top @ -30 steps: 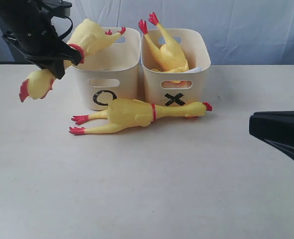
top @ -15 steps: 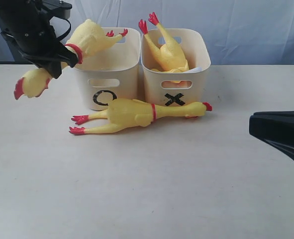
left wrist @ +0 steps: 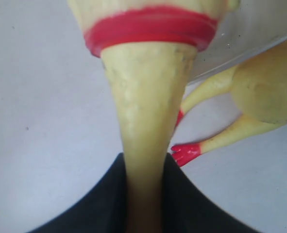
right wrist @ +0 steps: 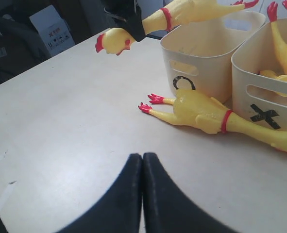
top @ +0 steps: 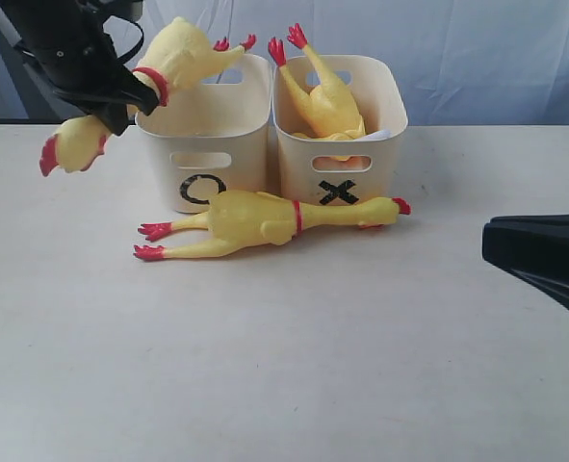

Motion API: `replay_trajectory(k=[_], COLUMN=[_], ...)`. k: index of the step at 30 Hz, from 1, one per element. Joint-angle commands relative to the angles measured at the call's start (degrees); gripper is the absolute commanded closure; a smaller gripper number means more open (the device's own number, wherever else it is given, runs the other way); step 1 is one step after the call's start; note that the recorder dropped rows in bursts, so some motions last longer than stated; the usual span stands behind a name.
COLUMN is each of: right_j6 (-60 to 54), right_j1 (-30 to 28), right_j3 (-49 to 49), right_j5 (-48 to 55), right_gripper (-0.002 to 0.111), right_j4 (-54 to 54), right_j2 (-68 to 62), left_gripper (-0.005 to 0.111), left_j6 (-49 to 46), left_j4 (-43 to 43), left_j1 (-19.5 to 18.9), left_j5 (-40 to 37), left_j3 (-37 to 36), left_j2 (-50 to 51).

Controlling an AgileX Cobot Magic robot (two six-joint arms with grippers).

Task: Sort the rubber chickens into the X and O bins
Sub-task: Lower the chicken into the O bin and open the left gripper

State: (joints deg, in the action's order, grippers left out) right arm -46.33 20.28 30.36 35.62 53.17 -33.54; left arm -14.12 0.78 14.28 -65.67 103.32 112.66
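Note:
My left gripper [top: 122,99] is shut on the neck of a rubber chicken [top: 183,53], just behind its red neck band [left wrist: 150,26]. This chicken hangs tilted in the air. Its body and red feet are above the O bin [top: 238,164] and its head [top: 67,152] hangs outside the bin's left wall. A second chicken [top: 327,101] stands head down in the X bin [top: 385,144], feet up. The third, larger chicken [top: 255,219] lies on the table in front of both bins. My right gripper [right wrist: 142,156] is shut and empty, high over the table at the right.
The two bins stand side by side at the back of the white table [top: 284,366], against a pale cloth backdrop. In the right wrist view, dark bags and a cardboard box [right wrist: 51,26] lie beyond the table's far edge.
The left gripper has lifted the held chicken a little and carried it right, so its feet are higher over the O bin. The right arm and the other two chickens have not moved.

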Motion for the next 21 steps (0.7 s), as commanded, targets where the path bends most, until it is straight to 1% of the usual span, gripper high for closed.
replay_trajectory(k=[1, 6, 8, 11, 15, 18, 21], right_j6=[-0.2, -0.2, -0.2, -0.2, -0.2, -0.2, -0.2], right_j1=[-0.1, 0.8, 1.2, 1.2, 1.2, 1.2, 1.2], right_j3=[-0.3, -0.3, -0.3, -0.3, -0.3, -0.3, -0.3], right_j5=[0.0, -0.1, -0.1, -0.1, -0.2, -0.2, -0.2], right_gripper=[0.108, 0.108, 0.108, 0.108, 0.108, 0.108, 0.108], right_j4=[0.0, 0.0, -0.1, -0.1, -0.1, -0.1, -0.1], right_j2=[0.2, 0.2, 0.2, 0.2, 0.2, 0.2, 0.2], left_gripper=[0.107, 0.107, 0.104, 0.095, 0.076, 0.066, 0.061], left_j6=[0.0, 0.0, 0.0, 0.0, 0.0, 0.1, 0.1], left_j4=[0.8, 0.7, 0.6, 0.5, 0.5, 0.5, 0.5], left_j1=[-0.1, -0.1, -0.1, -0.1, -0.1, -0.1, -0.1], left_j5=[-0.9, -0.9, -0.9, -0.7, -0.4, -0.1, 0.1], left_j3=[0.7, 0.7, 0.7, 0.7, 0.7, 0.7, 0.7], left_j2=[1.3, 1.6, 1.6, 1.6, 1.6, 1.6, 1.6])
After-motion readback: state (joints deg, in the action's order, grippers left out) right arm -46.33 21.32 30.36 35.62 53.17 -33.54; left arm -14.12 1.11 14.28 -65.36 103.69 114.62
